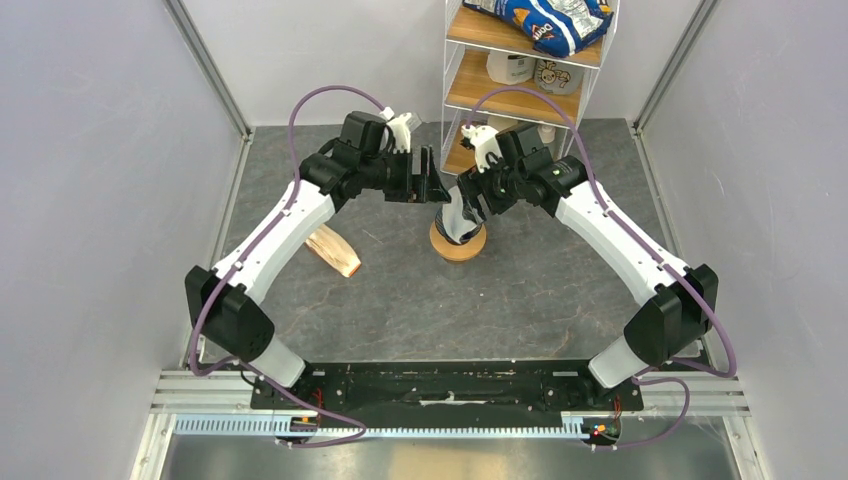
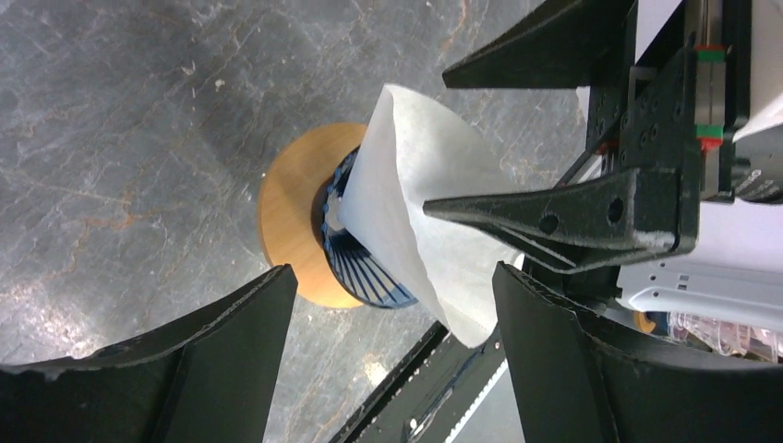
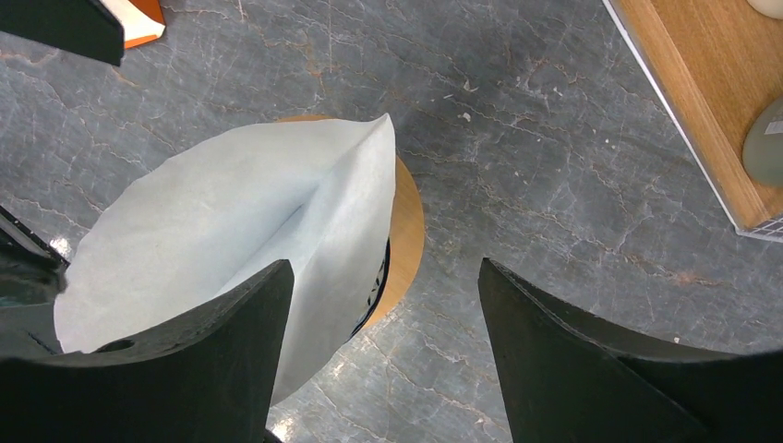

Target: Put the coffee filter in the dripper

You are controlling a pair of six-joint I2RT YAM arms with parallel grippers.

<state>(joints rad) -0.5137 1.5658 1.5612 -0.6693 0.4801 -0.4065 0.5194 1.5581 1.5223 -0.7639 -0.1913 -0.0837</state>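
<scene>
**Coffee filter** (image 3: 231,212): thin white paper cone, creased down one side. Light and soft; judged to crush or tear easily.
- Location: directly below the right claw (image 3: 383,268), partly under one of its fingers. Its point is down in the dripper (image 2: 369,277), but it leans and looks not fully seated.
- Best hold: upper rim, one wall pinched lightly, or eased down from inside.

**Dripper:** dark blue, ribbed, stiff. Stands on an orange-brown ring (image 2: 286,221) on the desk (image 2: 111,138). Likely to tip if pushed sideways.

**Right claw:** released, jaws wide, one finger lying across the filter wall.

**Left claw** (image 2: 388,272): released, jaws wide, grasping nothing, with the dripper just ahead of it.
</scene>
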